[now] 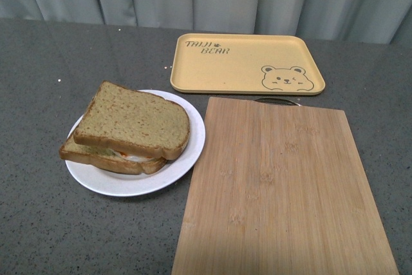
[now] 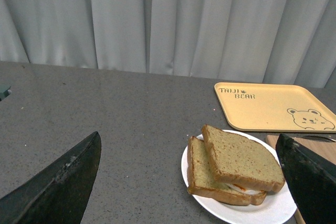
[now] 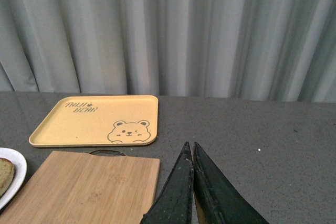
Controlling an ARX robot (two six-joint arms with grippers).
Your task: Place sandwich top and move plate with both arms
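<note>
Currently top slice (image 1: 132, 120) sits askew on lower slice (image 1: 103, 158) on plate (image 1: 122, 185), toward left edge of bench (image 1: 38, 223); left claw (image 2: 187, 137) spread wide, empty; right claw (image 3: 190, 150) pinched closed, empty

Bench (image 1: 45, 223): dark grey speckled top, backed by pale curtains. Items lying directly on it: one round white plate (image 1: 116, 183), left of centre; one bamboo cutting board (image 1: 283, 185), just beside the plate on its right; one yellow rectangular tray (image 1: 238, 62) with bear drawing, just behind the board's far edge.
</note>
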